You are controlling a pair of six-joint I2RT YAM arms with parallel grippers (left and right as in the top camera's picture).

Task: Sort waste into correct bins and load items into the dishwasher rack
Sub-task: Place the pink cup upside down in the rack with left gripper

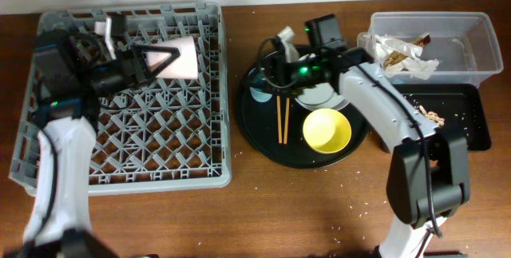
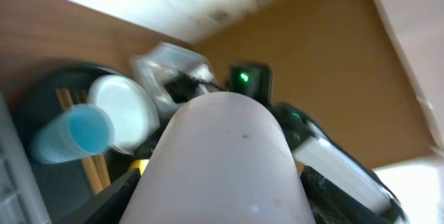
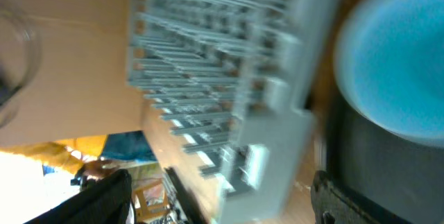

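My left gripper (image 1: 150,60) is shut on the small pink cup (image 1: 184,57) and holds it on its side above the far part of the grey dishwasher rack (image 1: 120,142). The cup fills the lower middle of the left wrist view (image 2: 222,154). My right gripper (image 1: 271,62) is open and empty over the left rim of the round black tray, near the light-blue cup (image 1: 259,95), which shows in the right wrist view (image 3: 395,57). The white plate (image 1: 318,95), yellow bowl (image 1: 326,129) and chopsticks (image 1: 282,120) lie on that tray. White napkins (image 1: 403,50) lie in the clear tub (image 1: 471,46). Food scraps (image 1: 431,117) lie in the shallow black tray (image 1: 471,126).
The round black tray (image 1: 255,138) sits between the rack and the bins. Small crumbs are scattered on the wooden table (image 1: 319,210) in front. The right arm reaches across the plate from the front right.
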